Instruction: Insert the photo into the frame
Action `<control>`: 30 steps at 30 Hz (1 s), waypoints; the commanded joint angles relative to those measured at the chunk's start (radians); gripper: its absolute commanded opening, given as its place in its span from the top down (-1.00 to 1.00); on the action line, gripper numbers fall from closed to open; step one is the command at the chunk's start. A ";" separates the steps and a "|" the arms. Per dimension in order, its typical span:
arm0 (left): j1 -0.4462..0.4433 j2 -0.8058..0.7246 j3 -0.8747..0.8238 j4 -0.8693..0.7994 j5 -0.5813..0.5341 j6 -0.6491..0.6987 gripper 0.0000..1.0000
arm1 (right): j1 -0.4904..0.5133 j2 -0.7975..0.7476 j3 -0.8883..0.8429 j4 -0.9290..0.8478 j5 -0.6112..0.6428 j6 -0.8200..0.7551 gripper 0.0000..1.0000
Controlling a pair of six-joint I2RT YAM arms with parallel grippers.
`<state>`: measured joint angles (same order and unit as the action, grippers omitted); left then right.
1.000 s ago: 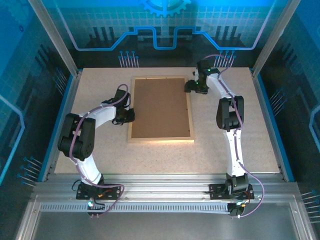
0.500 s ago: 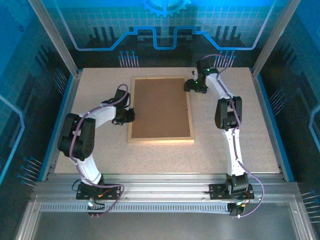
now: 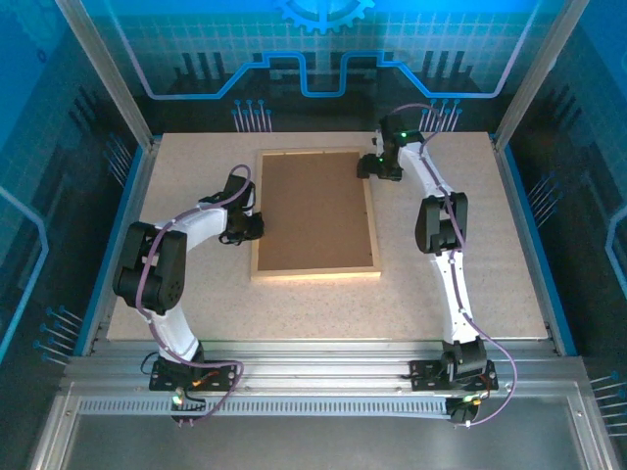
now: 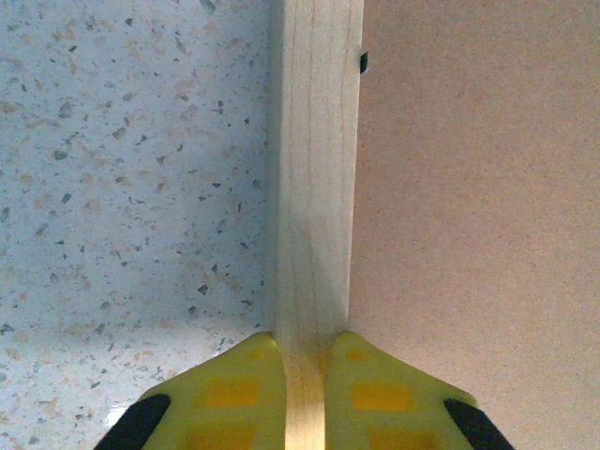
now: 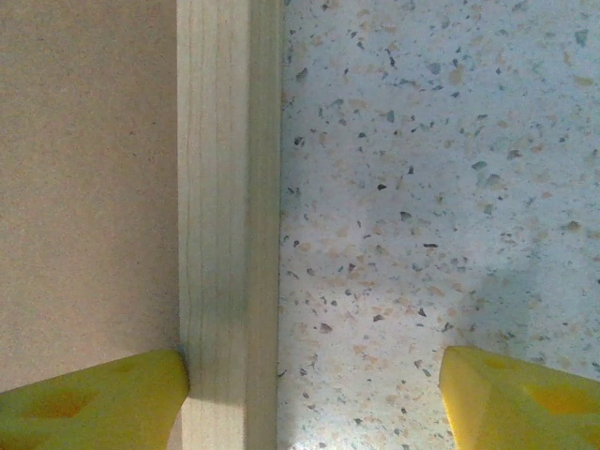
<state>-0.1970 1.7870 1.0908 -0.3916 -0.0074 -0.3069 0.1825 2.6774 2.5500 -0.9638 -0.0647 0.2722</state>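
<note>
The thin, light natural-wood rectangular picture frame (image 3: 315,272) lay flat in the middle of the speckled pale worktop (image 3: 196,166), long sides running near to far. A plain brown backing board (image 3: 313,211) filled its opening, so it seemed to lie face down.

It looked light and stiff, likely to lift as one piece. Its rails were narrow and smooth, so a pinch across one could slip or tip the frame. Holding both long rails looked safest, and the board might shift if jolted.

The left jaws were clenched across the left rail about midway along it, with yellow pads (image 4: 234,394) tight against either side of the wood. The right jaws stood released astride the right rail near its far end. One pad (image 5: 94,394) sat just beside the rail's inner edge and the other stood well apart over bare worktop.
</note>
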 commanded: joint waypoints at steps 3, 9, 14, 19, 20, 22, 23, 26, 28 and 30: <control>0.000 0.030 -0.003 -0.055 0.043 0.020 0.92 | 0.070 0.110 -0.010 -0.121 -0.025 -0.031 -0.52; 0.000 0.032 0.001 -0.053 0.047 0.017 0.92 | 0.100 0.112 -0.002 -0.150 0.040 -0.064 -0.57; -0.001 0.031 0.004 -0.056 0.050 0.017 0.92 | 0.123 0.133 0.020 -0.176 0.079 -0.094 -0.61; -0.001 0.028 0.003 -0.056 0.046 0.016 0.92 | 0.121 0.121 0.048 -0.176 0.029 -0.101 -0.62; -0.001 0.029 0.003 -0.056 0.045 0.015 0.92 | 0.120 0.111 0.055 -0.174 0.005 -0.102 -0.63; -0.001 0.031 0.005 -0.056 0.044 0.015 0.92 | 0.114 0.070 0.054 -0.156 -0.061 -0.093 -0.63; -0.001 0.032 0.006 -0.056 0.043 0.016 0.92 | 0.108 0.042 0.048 -0.142 -0.100 -0.082 -0.64; -0.001 0.035 0.009 -0.059 0.040 0.015 0.92 | 0.092 -0.061 -0.018 -0.078 -0.149 -0.055 -0.64; -0.001 0.033 0.008 -0.059 0.036 0.015 0.92 | 0.084 -0.140 -0.088 -0.035 -0.119 -0.053 -0.63; -0.001 0.029 0.006 -0.058 0.033 0.017 0.92 | 0.075 -0.200 -0.153 -0.013 -0.068 -0.059 -0.63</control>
<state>-0.1951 1.7870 1.0924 -0.3981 -0.0032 -0.3069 0.2550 2.6068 2.4508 -0.9997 -0.1181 0.2089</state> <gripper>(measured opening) 0.121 0.817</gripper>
